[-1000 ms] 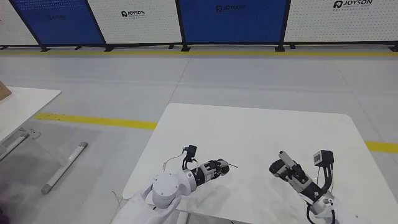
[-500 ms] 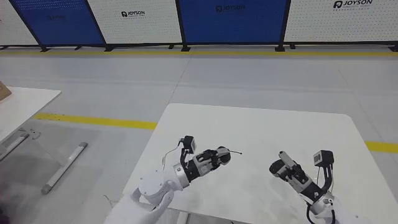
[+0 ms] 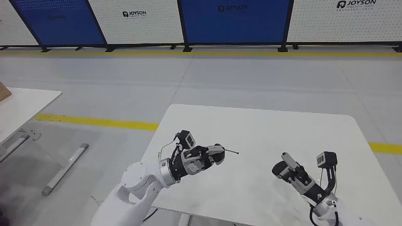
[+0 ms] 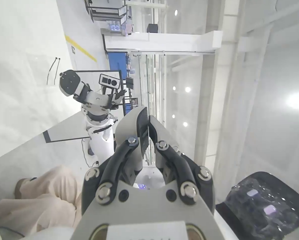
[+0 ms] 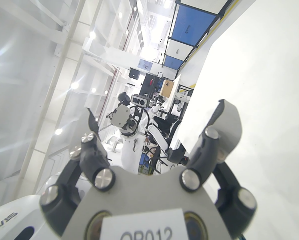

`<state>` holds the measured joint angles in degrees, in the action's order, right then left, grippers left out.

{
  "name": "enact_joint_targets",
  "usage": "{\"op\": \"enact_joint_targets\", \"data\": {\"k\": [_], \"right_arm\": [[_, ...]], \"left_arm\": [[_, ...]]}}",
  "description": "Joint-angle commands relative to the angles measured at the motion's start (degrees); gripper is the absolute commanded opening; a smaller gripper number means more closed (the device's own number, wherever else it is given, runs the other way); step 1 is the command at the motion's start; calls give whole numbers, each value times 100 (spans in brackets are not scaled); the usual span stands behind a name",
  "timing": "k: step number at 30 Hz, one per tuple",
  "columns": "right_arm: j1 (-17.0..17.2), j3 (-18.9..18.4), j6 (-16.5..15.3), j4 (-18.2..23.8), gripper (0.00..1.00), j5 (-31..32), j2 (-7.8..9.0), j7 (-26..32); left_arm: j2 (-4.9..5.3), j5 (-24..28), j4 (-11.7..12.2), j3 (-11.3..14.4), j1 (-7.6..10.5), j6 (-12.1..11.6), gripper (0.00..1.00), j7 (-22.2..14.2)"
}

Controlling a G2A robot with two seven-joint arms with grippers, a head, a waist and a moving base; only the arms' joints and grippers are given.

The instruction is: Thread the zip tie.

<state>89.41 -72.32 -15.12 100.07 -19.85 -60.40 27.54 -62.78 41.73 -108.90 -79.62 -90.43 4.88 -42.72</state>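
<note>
Closest in, the right end effector (image 5: 155, 112) hangs wide open above the desk (image 3: 282, 125). A bit further out, the left end effector (image 3: 217, 153) is clamped on the zip tie (image 3: 231, 152), with a thin end poking out sideways. I'd bring the open one square onto that free end, then line the tail up with the head slowly. Honestly can only just make out the tie's head, the small dark knob at the tip of the end poking out.
</note>
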Motion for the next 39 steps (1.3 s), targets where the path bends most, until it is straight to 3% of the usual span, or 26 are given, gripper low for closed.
{"op": "enact_joint_targets", "data": {"k": [1, 4, 8, 20, 27, 39], "right_arm": [[0, 0, 0, 0, 100, 0, 0, 0], [0, 0, 0, 0, 100, 0, 0, 0], [0, 0, 0, 0, 100, 0, 0, 0], [0, 0, 0, 0, 100, 0, 0, 0], [0, 0, 0, 0, 100, 0, 0, 0], [0, 0, 0, 0, 100, 0, 0, 0]], "left_arm": [[-6, -275, 181, 168, 46, 85, 0, 178], [-39, -410, 663, 497, 281, 284, 0, 354], [-74, -579, 1152, 806, 533, 377, 0, 492], [-78, -618, 1162, 835, 546, 358, 0, 549], [-83, -1572, 1195, 1241, 553, 154, 0, 923], [-90, -1502, 1275, 1300, 591, 193, 0, 866]]}}
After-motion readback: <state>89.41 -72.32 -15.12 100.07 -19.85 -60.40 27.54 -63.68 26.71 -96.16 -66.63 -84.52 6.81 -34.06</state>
